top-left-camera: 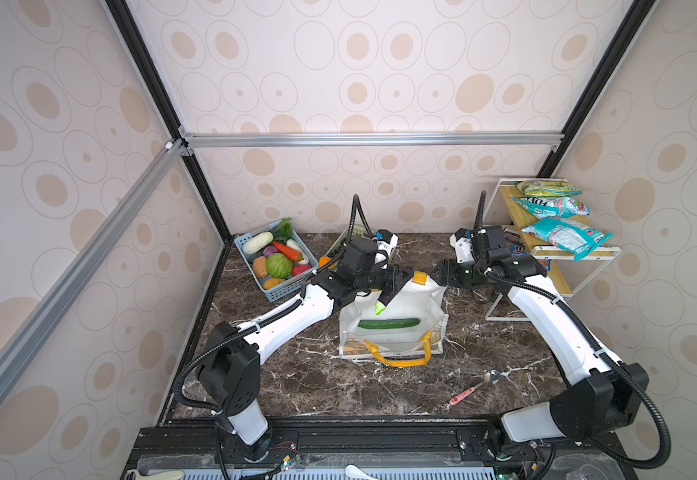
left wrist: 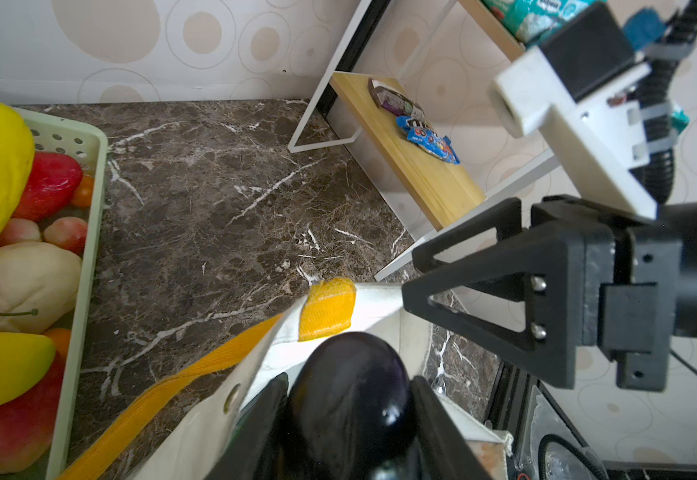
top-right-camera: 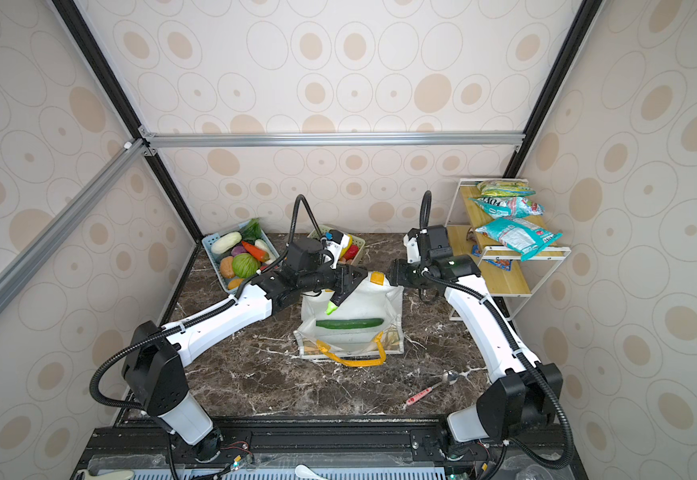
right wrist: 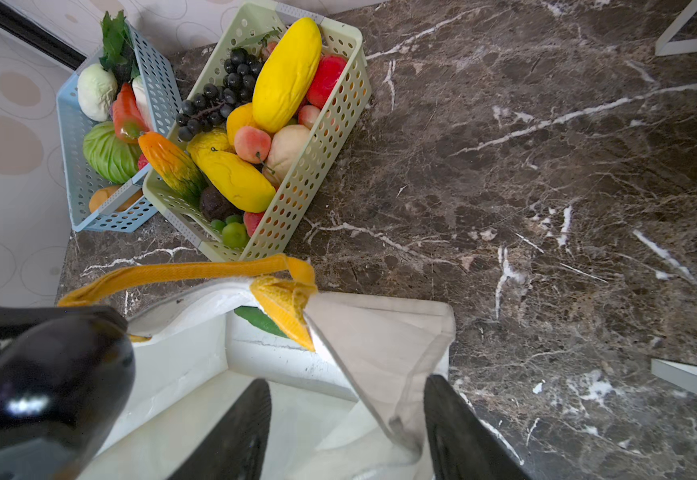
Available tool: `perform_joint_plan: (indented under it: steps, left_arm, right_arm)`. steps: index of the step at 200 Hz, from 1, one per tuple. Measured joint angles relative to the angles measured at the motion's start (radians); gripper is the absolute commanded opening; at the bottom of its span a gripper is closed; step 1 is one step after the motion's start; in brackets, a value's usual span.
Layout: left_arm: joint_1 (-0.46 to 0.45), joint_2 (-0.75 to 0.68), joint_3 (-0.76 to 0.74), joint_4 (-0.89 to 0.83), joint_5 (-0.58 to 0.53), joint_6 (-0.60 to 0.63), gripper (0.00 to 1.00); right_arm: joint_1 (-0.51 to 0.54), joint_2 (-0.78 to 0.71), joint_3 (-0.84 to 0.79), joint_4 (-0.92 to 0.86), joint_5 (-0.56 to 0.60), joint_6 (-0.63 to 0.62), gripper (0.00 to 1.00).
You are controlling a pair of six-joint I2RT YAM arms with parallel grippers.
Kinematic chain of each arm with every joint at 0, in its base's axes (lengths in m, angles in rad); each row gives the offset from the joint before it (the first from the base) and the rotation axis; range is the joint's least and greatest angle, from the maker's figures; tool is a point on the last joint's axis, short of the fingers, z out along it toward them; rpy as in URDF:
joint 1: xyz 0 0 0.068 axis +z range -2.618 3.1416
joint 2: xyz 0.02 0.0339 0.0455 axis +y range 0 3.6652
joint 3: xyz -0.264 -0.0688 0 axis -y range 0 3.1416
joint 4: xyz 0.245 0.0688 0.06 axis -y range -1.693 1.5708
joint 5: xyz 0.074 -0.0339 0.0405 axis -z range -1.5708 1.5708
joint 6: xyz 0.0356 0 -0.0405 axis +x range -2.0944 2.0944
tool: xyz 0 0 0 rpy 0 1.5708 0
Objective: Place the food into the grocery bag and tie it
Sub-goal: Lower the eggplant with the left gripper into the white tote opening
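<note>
Two arms, both reaching in from the counter's [top-left-camera: 338, 386] near edge to the grocery bag [top-left-camera: 429, 305] at mid-counter.

1. Left arm: long white link slants up from the near left base toward the middle; wrist bent over the bag's far left side. Left gripper [top-left-camera: 388, 293] points right, nearer level than down, over the open mouth, clamped on the eggplant [left wrist: 351, 390], green stem end lowest.
2. Right arm: link rises from the near right base toward the rack [top-left-camera: 554, 274], then the forearm turns inward. Right gripper [top-left-camera: 441, 277] sits at the bag's far right corner, fingers [right wrist: 459, 419] standing apart with a fold of the bag's wall between them, lying against one finger.
3. Grocery bag: upright, mouth open; cucumber [top-left-camera: 388, 323] lying flat inside. One yellow-orange handle [top-left-camera: 398, 360] droops over the near wall.
4. Blue basket [top-left-camera: 280, 293] and green basket [right wrist: 317, 178]: far left corner, side by side, filled with toy produce.
5. Teal snack packets [top-left-camera: 567, 237]: on the rack's top shelf, far right corner.
6. Spoon [top-left-camera: 475, 386]: on the counter near the near right edge.
</note>
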Motion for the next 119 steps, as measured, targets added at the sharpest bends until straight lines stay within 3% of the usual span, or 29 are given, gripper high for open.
perform_joint_plan:
  steps: [119]
  left_arm:
    - [-0.105,0.064,0.059,-0.169,-0.136,0.171,0.43]
  right_arm:
    - [0.000,0.000,-0.003,0.011,0.009,0.004,0.62]
